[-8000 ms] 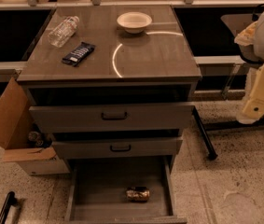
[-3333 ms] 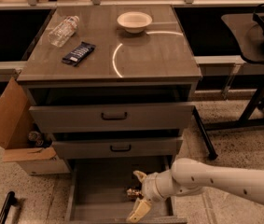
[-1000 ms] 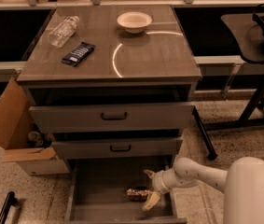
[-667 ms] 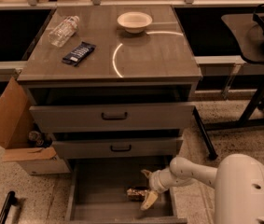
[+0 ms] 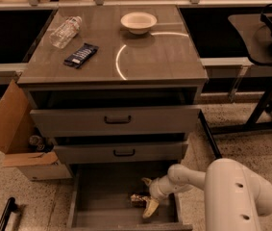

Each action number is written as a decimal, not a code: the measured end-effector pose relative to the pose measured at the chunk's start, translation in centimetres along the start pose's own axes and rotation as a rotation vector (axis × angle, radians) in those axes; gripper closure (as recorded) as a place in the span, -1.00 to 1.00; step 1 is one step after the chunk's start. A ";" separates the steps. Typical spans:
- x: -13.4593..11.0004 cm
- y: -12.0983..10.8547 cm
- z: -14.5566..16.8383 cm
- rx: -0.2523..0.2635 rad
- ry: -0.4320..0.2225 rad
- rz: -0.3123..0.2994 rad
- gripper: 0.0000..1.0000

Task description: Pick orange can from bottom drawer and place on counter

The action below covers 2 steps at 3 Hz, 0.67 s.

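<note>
Inside the bottom drawer (image 5: 102,201), 1 orange can (image 5: 136,199) lies by the gripper (image 5: 146,195), its 2 fingers (image 5: 151,207) spread apart.

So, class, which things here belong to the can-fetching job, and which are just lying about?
Job: orange can, bottom drawer, counter, gripper open at the can, inside the drawer.
Lying about: bowl, plastic bottle, dark wrapper, cardboard box.

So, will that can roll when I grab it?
Likely yes: the can lies on its side on the flat floor of the bottom drawer, so a nudge could roll it. Its smooth metal may slip. The gripper, open at its right end, should close squarely.
</note>
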<state>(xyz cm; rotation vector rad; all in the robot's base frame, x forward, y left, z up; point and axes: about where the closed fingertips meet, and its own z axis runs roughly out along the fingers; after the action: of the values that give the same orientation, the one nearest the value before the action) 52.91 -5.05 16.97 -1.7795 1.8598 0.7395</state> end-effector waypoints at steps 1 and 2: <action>0.7 -0.2 2.1 -0.006 0.022 -0.023 -1.00; 1.9 -0.6 4.0 0.007 0.028 -0.019 -1.00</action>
<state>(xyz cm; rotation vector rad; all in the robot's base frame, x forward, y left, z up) 53.28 -3.87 12.69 -1.8096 1.8589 0.7041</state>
